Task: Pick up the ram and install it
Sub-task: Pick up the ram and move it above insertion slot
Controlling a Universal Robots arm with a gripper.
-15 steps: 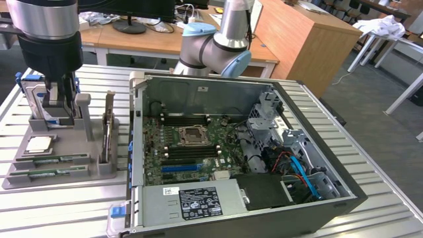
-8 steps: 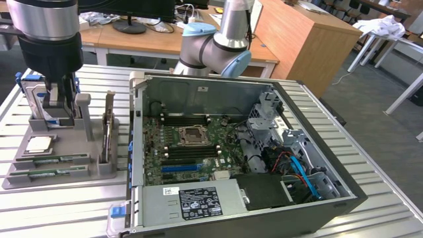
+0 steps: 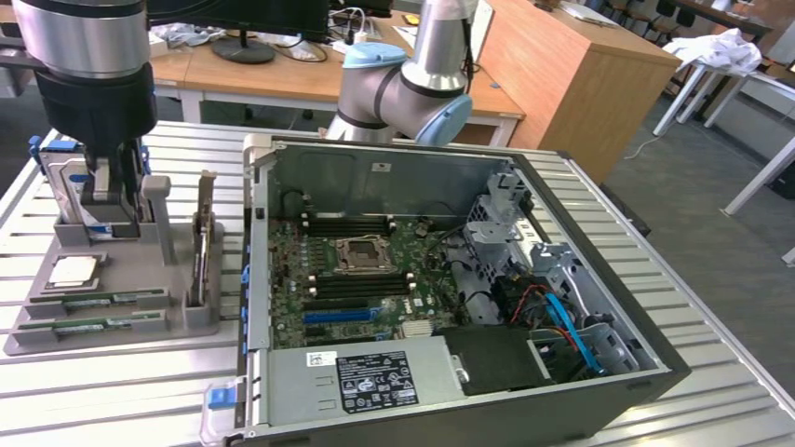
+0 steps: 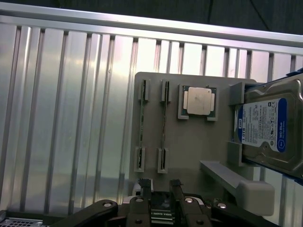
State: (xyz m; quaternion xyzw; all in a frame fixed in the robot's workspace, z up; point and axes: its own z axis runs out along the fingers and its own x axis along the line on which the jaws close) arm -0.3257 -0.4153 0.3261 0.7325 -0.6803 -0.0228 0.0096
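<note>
Two ram sticks (image 3: 106, 300) lie in slots at the front of a grey holder (image 3: 118, 335), on the exterior view's left. From the wrist they appear edge-on as thin green strips (image 4: 164, 120), side by side. My gripper (image 3: 110, 209) hangs over the back of the holder, well above the sticks, with its fingers apart and nothing held. In the wrist view the gripper (image 4: 159, 189) shows both fingertips (image 4: 143, 187) spread over the holder's edge. The open computer case (image 3: 559, 186) sits to the exterior view's right, with dark memory slots (image 3: 360, 284) beside the processor socket (image 3: 360, 253).
The holder also carries a square silver processor (image 4: 199, 100), a blue-labelled hard drive (image 4: 267, 125) and a tall upright expansion card (image 3: 205, 233). All stand on a slatted metal table (image 3: 695, 372). The robot arm's base (image 3: 404, 93) rises behind the case.
</note>
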